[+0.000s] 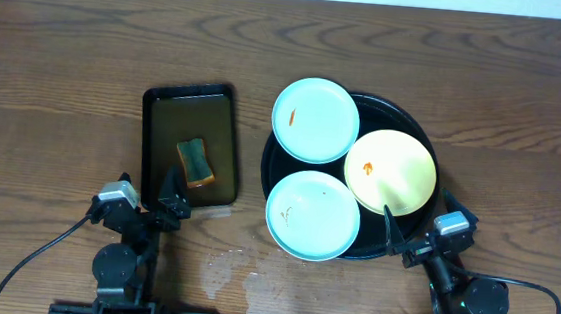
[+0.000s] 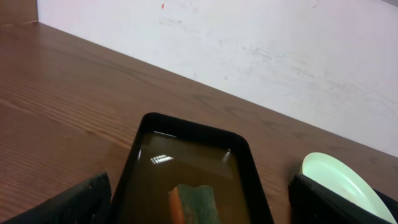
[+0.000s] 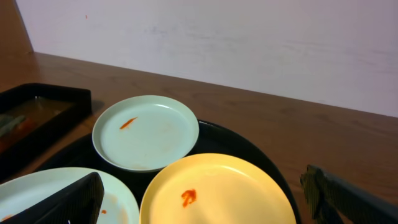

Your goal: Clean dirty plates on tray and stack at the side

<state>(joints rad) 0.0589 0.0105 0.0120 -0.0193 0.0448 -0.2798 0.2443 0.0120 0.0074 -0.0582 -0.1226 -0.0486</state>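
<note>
Three dirty plates lie on the round black tray (image 1: 419, 125): a mint-blue one (image 1: 315, 120) at the back, a mint-blue one (image 1: 312, 215) at the front, and a pale yellow one (image 1: 391, 171) at the right, each with orange smears. In the right wrist view I see the yellow plate (image 3: 217, 190), the back plate (image 3: 146, 132) and the tray rim (image 3: 261, 149). My right gripper (image 1: 415, 233) is open and empty at the tray's front right edge (image 3: 202, 208). My left gripper (image 1: 147, 202) is open and empty at the near end of the rectangular tray (image 2: 199, 205).
A dark rectangular tray (image 1: 191, 97) holds brownish water and a green-orange sponge (image 1: 195, 162), also in the left wrist view (image 2: 194, 202). A wet patch (image 1: 232, 269) marks the wood in front. A pale wall stands behind the table.
</note>
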